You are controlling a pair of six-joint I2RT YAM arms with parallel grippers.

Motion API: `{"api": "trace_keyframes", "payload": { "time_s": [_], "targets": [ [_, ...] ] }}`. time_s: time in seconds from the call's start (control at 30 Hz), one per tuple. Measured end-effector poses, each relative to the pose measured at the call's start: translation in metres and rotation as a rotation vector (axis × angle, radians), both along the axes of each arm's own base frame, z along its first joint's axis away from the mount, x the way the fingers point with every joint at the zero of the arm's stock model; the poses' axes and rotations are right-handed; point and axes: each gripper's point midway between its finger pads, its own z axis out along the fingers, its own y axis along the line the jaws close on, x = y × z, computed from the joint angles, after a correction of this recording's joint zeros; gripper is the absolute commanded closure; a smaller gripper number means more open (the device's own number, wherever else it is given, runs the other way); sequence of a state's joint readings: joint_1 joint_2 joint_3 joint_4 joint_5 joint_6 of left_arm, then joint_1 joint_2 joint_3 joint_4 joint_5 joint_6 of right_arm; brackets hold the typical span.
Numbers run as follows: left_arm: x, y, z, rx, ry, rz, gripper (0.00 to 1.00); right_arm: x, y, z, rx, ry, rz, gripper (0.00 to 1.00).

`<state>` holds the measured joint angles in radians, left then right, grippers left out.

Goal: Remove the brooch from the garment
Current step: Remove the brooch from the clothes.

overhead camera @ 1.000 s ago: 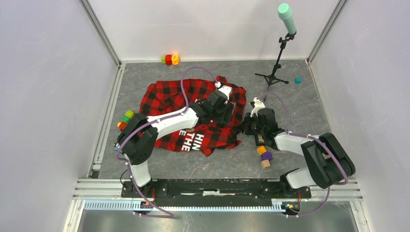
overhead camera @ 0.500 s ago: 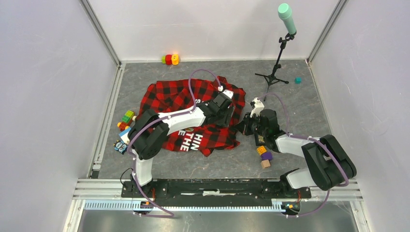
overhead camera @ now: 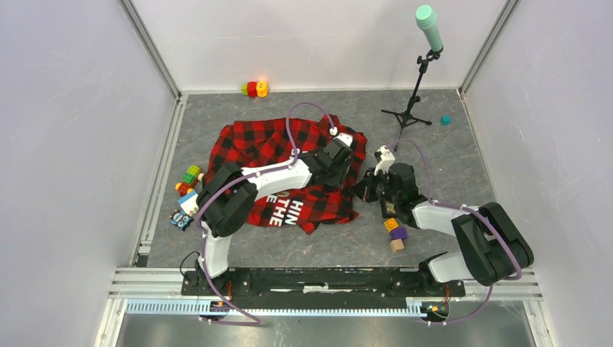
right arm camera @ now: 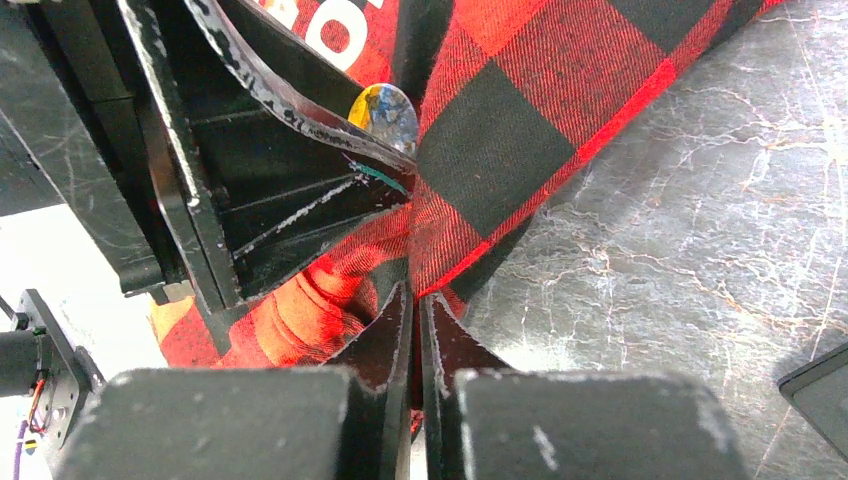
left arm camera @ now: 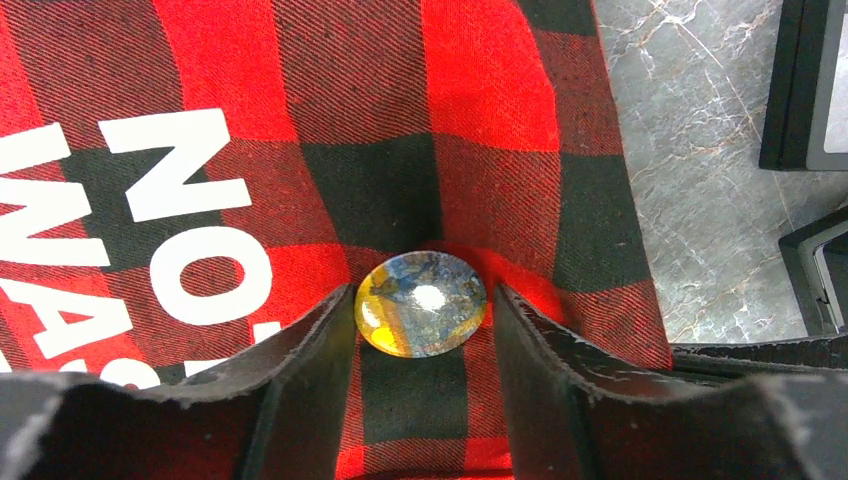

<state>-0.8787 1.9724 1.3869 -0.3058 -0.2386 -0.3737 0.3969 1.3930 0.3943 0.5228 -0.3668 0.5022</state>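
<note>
The red-and-black check garment (overhead camera: 249, 144) with white letters lies on the grey floor. The brooch (left arm camera: 421, 303), a round blue-and-yellow disc, is pinned near the garment's right edge. My left gripper (left arm camera: 422, 305) is open, and its fingers stand on either side of the brooch, close to it. In the top view the left gripper (overhead camera: 348, 168) sits over the garment's right edge. My right gripper (right arm camera: 415, 295) is shut on the garment's edge (right arm camera: 480, 150), just below the brooch (right arm camera: 385, 112). It is the right gripper (overhead camera: 370, 186) beside the shirt in the top view.
A microphone stand (overhead camera: 410, 108) stands at the back right, with a teal cube (overhead camera: 446, 120) beside it. Coloured blocks (overhead camera: 395, 231) lie at the back (overhead camera: 254, 88), at the left (overhead camera: 189, 176) and by the right arm. Grey walls surround the floor.
My left arm has lowered its gripper over the garment's right edge. The right arm has barely moved and keeps its hold on the cloth.
</note>
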Motion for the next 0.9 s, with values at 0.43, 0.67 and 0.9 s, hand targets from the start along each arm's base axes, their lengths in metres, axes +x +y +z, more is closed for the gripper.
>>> {"api": "trace_keyframes", "payload": {
  "time_s": [0.43,0.67,0.9],
  "targets": [
    [0.002,0.003,0.000,-0.006,-0.022,-0.007,0.24,-0.002,0.002,0.005,0.014,-0.005,0.011,0.97],
    [0.005,0.011,0.003,-0.001,-0.028,-0.017,0.22,-0.004,0.002,0.019,0.030,-0.037,0.018,0.96],
    [-0.003,0.007,0.024,0.016,-0.082,-0.031,0.35,-0.007,0.004,0.025,0.042,-0.045,0.032,0.96]
  ]
}}
